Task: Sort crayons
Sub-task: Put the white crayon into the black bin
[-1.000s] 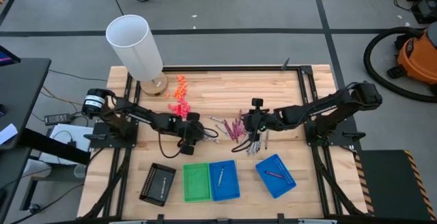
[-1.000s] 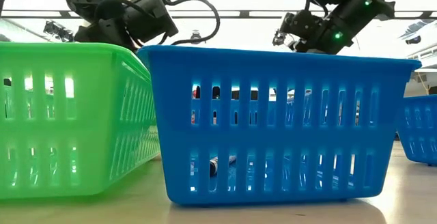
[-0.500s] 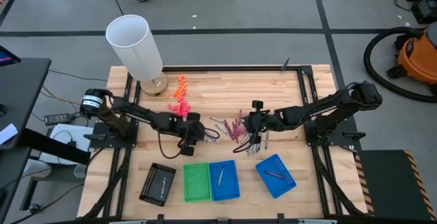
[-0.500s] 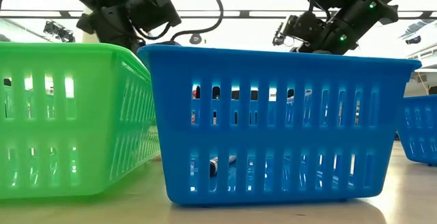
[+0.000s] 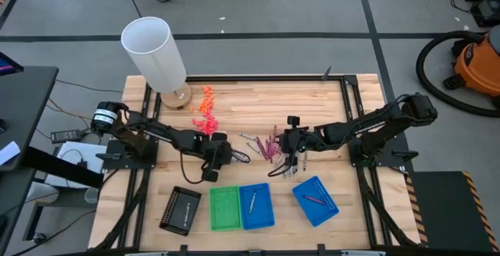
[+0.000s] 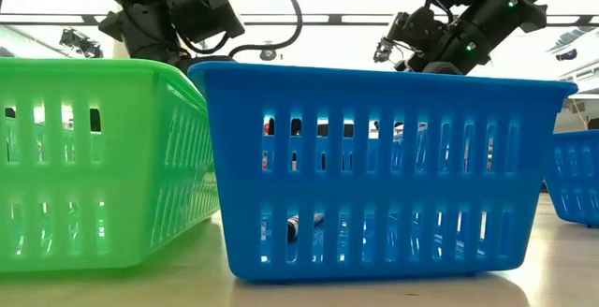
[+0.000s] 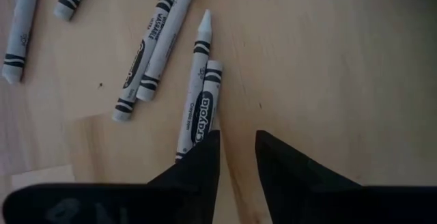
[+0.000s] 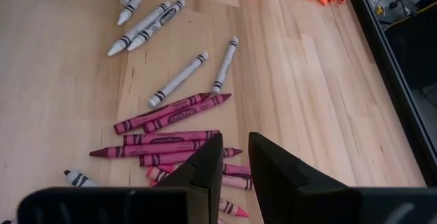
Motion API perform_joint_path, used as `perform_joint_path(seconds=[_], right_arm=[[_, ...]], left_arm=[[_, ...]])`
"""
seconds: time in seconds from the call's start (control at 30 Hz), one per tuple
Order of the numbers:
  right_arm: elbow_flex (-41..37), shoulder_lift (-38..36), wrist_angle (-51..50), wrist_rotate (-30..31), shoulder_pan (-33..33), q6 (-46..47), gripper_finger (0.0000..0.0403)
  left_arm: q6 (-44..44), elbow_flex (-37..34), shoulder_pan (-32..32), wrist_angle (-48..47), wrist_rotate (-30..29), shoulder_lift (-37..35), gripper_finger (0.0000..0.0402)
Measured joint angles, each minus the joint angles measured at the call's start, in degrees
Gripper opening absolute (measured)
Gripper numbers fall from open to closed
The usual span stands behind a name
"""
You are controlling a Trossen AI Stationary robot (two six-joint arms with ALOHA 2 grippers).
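My left gripper (image 7: 237,157) hangs low over the surface (image 7: 328,60) with its tips a narrow gap apart and nothing between them. A silver crayon (image 7: 195,94) lies just beside my one fingertip, long axis running straight away from me, so the gap sits a little to one side of it. The crayons (image 5: 269,147) lie mid-surface between both arms. My right gripper (image 8: 235,157) hovers over the pink ones, narrowly parted, empty.
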Motion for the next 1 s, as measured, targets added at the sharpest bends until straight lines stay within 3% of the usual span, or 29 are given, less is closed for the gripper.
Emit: perform_joint_path(seconds=[0.77,0.9,1.0], right_arm=[[0.04,0.0,0.53,0.26,1.38,-0.41,0.0082],[0.04,0.0,0.81,0.31,1.4,-0.44,0.0082],[0.04,0.0,0.85,0.31,1.38,-0.42,0.0082]], left_arm=[[1.49,-1.55,0.69,1.5,-1.6,1.64,0.0101],[0.8,-1.55,0.67,1.18,-0.27,1.66,0.0081],[-0.49,-1.55,0.67,0.89,0.33,1.68,0.0043]])
